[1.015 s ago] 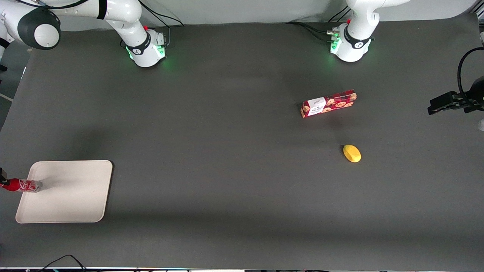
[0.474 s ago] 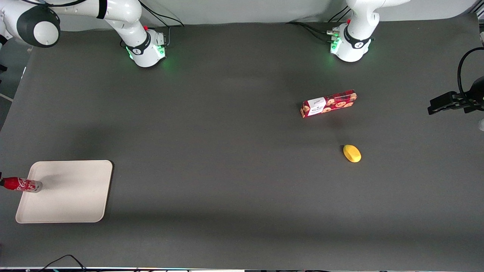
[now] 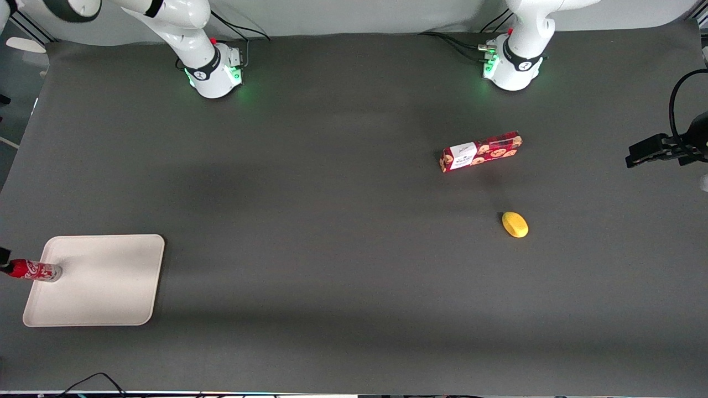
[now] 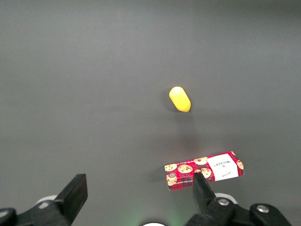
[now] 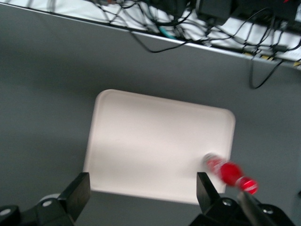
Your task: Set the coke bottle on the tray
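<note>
The coke bottle (image 3: 33,270) is small and red with white script; it lies on its side on the cream tray (image 3: 105,282), its cap end out past the tray's rim at the working arm's end of the table. In the right wrist view my gripper (image 5: 143,188) hangs open and empty high above the tray (image 5: 155,136), with the coke bottle (image 5: 230,172) off to one side, outside its fingers (image 5: 80,190). The front view shows only the arm's upper links, not the gripper.
A red cookie box (image 3: 480,151) and a yellow oval thing (image 3: 515,224) lie toward the parked arm's end, the oval nearer the front camera. Cables (image 5: 197,33) run along the table edge past the tray.
The working arm's elbow has swung up and mostly out of the front view. The coke bottle has stayed in place on the tray.
</note>
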